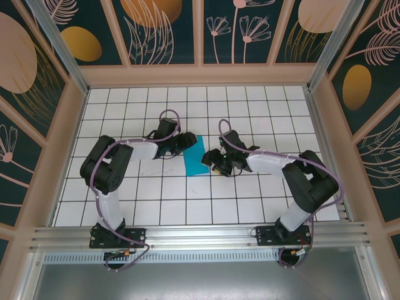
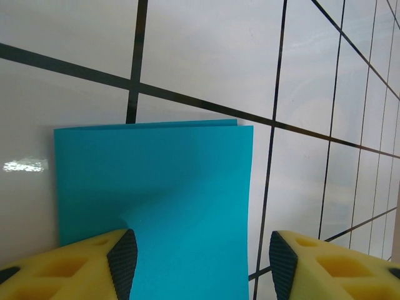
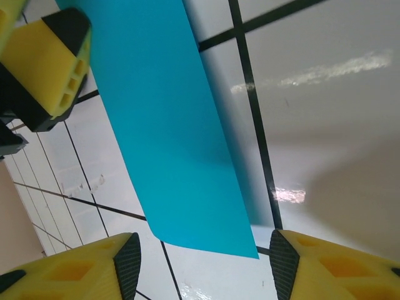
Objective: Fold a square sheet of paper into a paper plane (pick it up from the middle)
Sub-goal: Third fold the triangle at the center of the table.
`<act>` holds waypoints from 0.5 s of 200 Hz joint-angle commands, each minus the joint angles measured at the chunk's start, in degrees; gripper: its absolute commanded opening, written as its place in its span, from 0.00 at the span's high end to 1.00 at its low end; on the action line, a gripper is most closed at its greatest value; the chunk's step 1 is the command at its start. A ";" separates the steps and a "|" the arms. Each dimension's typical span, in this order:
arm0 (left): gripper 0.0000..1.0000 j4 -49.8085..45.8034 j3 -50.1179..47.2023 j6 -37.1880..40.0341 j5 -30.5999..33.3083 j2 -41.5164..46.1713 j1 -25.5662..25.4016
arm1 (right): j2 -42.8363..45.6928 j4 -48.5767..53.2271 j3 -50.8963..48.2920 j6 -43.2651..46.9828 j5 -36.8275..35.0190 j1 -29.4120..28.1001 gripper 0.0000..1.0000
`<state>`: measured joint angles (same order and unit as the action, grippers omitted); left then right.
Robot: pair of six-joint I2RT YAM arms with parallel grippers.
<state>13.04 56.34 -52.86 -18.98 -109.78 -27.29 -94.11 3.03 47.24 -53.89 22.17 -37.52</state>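
Observation:
The teal sheet of paper (image 1: 195, 156) lies on the white tiled floor, folded in half into a narrow rectangle; it does not have the shape of a paper plane. In the left wrist view two layers show at the far edge of the paper (image 2: 156, 187). My left gripper (image 1: 184, 142) stands open over its left long side (image 2: 202, 265), with the paper running flat between the fingers. On the other side, my right gripper (image 1: 211, 159) is open too (image 3: 203, 265), and a near corner of the paper (image 3: 169, 125) lies between its fingers. A yellow left finger (image 3: 50, 56) shows beyond the paper.
White tiles with black grout (image 1: 250, 112) cover the floor all round. Beige walls (image 1: 200, 75) with patterned panels close the back and both sides. An aluminium rail (image 1: 200, 234) holds the two arm bases at the near edge.

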 commanded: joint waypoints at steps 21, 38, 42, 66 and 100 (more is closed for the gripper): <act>0.39 -7.81 -3.17 -0.47 3.78 -1.47 1.03 | -2.76 1.83 2.52 -0.86 1.51 -0.61 0.41; 0.39 -7.68 -3.16 -0.40 3.43 -1.63 1.14 | -3.45 1.83 3.09 -0.22 2.20 -0.80 0.42; 0.39 -7.70 -3.10 -0.40 3.36 -1.83 1.07 | -3.57 1.60 3.12 -0.05 2.46 -0.88 0.42; 0.39 -7.48 -2.94 -0.40 2.87 -2.18 1.19 | -3.96 0.22 3.61 0.78 4.34 -1.32 0.45; 0.39 -7.67 -2.55 -0.15 2.81 -2.27 1.23 | -5.05 -0.45 3.76 0.87 6.11 -1.51 0.45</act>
<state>13.54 56.07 -52.88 -19.00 -109.73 -27.29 -97.69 3.22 50.02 -53.93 25.65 -38.50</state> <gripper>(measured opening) 0.613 0.551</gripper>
